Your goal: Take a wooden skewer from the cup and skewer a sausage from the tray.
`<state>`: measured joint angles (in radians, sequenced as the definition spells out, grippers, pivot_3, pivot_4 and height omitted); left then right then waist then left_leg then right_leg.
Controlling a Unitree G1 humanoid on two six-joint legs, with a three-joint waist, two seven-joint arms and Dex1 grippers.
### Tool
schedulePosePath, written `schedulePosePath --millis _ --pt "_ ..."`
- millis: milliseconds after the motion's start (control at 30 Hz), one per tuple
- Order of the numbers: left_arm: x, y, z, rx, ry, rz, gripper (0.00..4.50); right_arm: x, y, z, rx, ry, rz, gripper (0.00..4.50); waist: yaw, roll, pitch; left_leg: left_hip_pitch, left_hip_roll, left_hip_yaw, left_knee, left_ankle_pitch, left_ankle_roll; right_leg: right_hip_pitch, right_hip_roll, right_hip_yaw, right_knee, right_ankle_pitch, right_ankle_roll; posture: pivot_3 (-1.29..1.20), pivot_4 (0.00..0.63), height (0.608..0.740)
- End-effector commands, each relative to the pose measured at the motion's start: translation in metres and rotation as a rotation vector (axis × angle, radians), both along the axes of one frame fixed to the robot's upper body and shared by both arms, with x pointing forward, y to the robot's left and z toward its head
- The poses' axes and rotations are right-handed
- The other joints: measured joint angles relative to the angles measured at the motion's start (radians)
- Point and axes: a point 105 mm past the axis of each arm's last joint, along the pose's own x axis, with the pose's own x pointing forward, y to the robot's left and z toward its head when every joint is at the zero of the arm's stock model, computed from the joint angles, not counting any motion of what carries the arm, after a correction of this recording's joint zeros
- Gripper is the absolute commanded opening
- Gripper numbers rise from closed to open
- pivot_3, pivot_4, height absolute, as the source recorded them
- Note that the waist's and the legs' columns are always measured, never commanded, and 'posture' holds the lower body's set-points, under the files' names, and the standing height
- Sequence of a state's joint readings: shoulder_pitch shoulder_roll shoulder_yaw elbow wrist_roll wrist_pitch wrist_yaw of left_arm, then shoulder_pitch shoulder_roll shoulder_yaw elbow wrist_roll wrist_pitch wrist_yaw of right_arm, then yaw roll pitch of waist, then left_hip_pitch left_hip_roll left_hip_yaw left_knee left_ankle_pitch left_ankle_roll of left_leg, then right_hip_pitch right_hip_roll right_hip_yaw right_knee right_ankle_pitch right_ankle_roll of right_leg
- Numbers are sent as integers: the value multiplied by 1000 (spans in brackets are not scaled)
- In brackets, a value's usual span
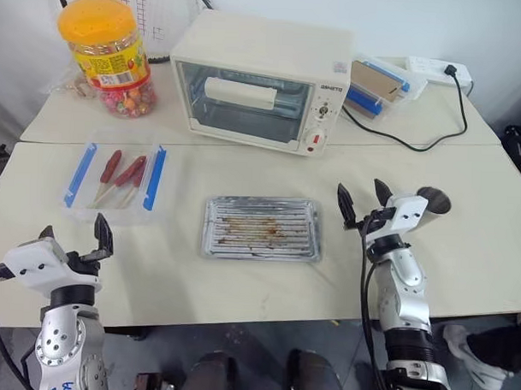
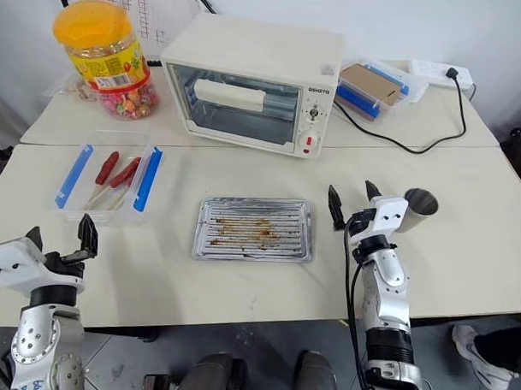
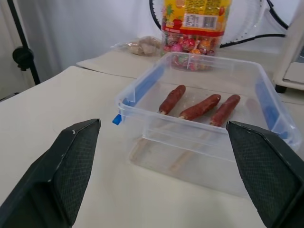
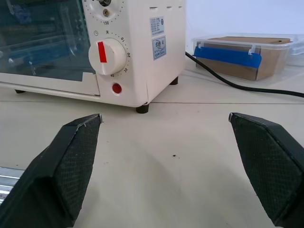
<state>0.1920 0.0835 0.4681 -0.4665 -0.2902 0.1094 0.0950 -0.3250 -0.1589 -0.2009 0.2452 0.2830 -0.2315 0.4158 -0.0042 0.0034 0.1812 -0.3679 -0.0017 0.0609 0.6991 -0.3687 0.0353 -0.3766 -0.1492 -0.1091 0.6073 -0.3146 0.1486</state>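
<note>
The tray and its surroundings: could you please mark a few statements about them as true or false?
1. The tray holds no sausages. True: only brown stains show on its ribbed bottom.
2. The sausages lie in the clear box. True: three, already on sticks.
3. The right gripper is shut on a skewer. False: it is open and holds nothing.
4. The cup stands to the left of the tray. False: it stands to the right, just behind the right gripper.
5. The left gripper is open. True.
6. The oven stands on the tray. False: it stands behind the tray, apart from it.
</note>
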Motion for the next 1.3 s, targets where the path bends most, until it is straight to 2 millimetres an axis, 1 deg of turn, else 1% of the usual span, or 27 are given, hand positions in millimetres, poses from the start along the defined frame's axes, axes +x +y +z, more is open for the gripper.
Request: schedulePosePath --millis 33,100,133,267,400,467,600,733,833,967,1000,1200,1300 --pt "-5 -3 18 23 -69 8 4489 1 2 11 0 -40 29 4500 0 0 0 0 0 0 0 0 0 0 0 0 0 0 0 0 150 740" --pt "-8 3 14 59 -30 56 4489 0 5 11 4 -36 48 4500 0 0 0 0 0 0 0 0 0 0 0 0 0 0 0 0 150 740" --pt "-8 3 13 60 -29 54 4489 -1 6 11 7 -35 60 4500 0 0 0 0 0 0 0 0 0 0 0 0 0 0 0 0 150 740" --pt "-3 -4 13 73 -31 -14 4489 -3 8 8 -6 -33 75 4500 1 0 0 0 0 0 0 0 0 0 0 0 0 0 0 0 150 740" --pt "-5 2 7 -15 -33 38 4489 -2 2 12 8 -43 33 4500 1 0 0 0 0 0 0 0 0 0 0 0 0 0 0 0 150 740" --pt "-3 -1 7 -32 -40 24 4489 -2 2 12 5 -42 33 4500 1 0 0 0 0 0 0 0 0 0 0 0 0 0 0 0 150 740" --pt "2 -10 8 2 -28 -13 4489 -7 5 9 -4 -30 52 4500 2 0 0 0 0 0 0 0 0 0 0 0 0 0 0 0 150 740" --pt "0 -11 9 14 -29 -24 4489 -11 6 11 -19 -35 55 4500 1 0 0 0 0 0 0 0 0 0 0 0 0 0 0 0 150 740" --pt "-2 -12 6 20 -15 -16 4489 -12 6 7 -34 -20 56 4500 1 0 0 0 0 0 0 0 0 0 0 0 0 0 0 0 150 740" --pt "1 -17 11 12 -36 -31 4489 -14 11 17 -65 -41 92 4500 3 0 0 0 0 0 0 0 0 0 0 0 0 0 0 0 150 740" --pt "2 -17 12 9 -41 -27 4489 -14 11 17 -80 -39 99 4500 3 0 0 0 0 0 0 0 0 0 0 0 0 0 0 0 150 740" --pt "-3 2 7 -58 -40 72 4489 -19 12 15 -82 -12 117 4500 2 0 0 0 0 0 0 0 0 0 0 0 0 0 0 0 150 740" --pt "-6 -1 5 -3 8 34 4489 -22 7 12 -103 2 114 4500 2 0 0 0 0 0 0 0 0 0 0 0 -1 0 0 0 150 740"
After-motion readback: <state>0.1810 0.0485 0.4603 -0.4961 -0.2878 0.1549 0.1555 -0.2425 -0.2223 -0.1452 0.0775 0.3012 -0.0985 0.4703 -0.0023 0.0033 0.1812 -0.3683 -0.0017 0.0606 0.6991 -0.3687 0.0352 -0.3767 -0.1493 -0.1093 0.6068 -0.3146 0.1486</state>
